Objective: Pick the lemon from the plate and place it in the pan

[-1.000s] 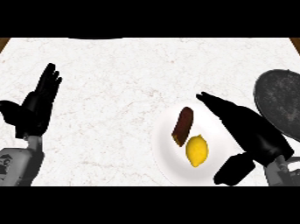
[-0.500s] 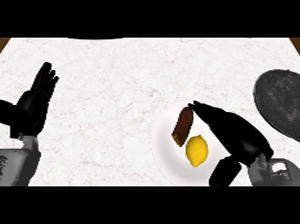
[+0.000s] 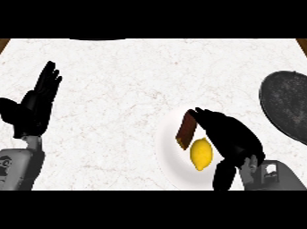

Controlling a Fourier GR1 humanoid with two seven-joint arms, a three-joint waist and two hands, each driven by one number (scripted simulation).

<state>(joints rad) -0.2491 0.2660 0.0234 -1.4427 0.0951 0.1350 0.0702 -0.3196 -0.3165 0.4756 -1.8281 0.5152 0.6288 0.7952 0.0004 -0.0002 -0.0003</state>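
Observation:
A yellow lemon (image 3: 201, 154) lies on a white plate (image 3: 169, 147) at the lower middle of the counter, next to a brown sweet potato. My right hand (image 3: 232, 141) hovers over the plate's right side, just right of the lemon, with fingers extended toward the sweet potato and the thumb hanging below. It holds nothing. The dark round pan (image 3: 296, 106) sits at the right edge, apart from the hand. My left hand (image 3: 33, 105) rests open at the left, fingers up.
The white marble counter (image 3: 129, 80) spreads between the left hand and the plate. Brown wood shows at the far upper corners.
My right hand has slid left from beside the pan to over the plate, close to the lemon. The left hand has shifted only slightly.

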